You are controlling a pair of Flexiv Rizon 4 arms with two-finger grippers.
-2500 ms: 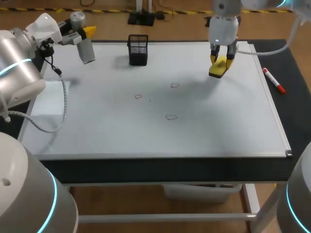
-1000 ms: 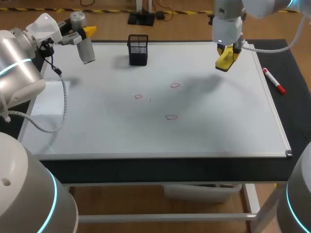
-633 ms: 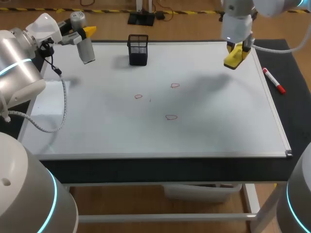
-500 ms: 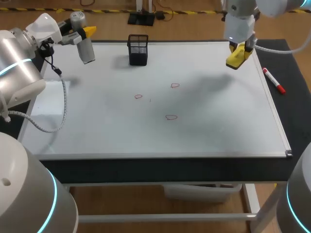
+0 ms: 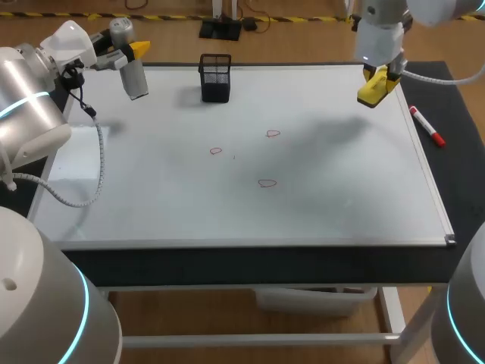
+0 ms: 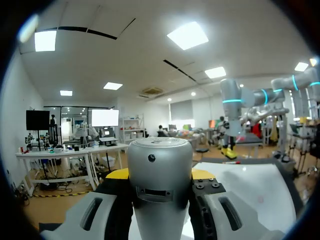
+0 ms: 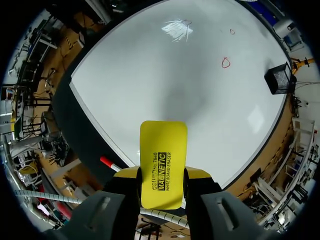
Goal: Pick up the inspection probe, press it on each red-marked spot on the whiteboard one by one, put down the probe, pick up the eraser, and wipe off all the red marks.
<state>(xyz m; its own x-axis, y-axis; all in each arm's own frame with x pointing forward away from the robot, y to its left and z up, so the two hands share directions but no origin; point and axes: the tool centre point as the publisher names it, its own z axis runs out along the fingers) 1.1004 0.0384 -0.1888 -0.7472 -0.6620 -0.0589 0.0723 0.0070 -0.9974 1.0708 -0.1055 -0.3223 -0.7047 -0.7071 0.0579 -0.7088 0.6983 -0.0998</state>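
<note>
Gripping the eraser [image 5: 370,89] in the right end effector [image 7: 161,176], well apart from red marks [image 5: 273,133] toward whiteboard's [image 5: 341,205] middle.

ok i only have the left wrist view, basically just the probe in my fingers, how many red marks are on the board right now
observer: three red marks, all near the middle of the whiteboard, none wiped.
operator: is my right arm holding anything
observer: yes, the right gripper is shut on the yellow eraser, up off the board by its far right corner.
operator: anything else sitting on the board
observer: a black mesh basket by the far edge.
</note>
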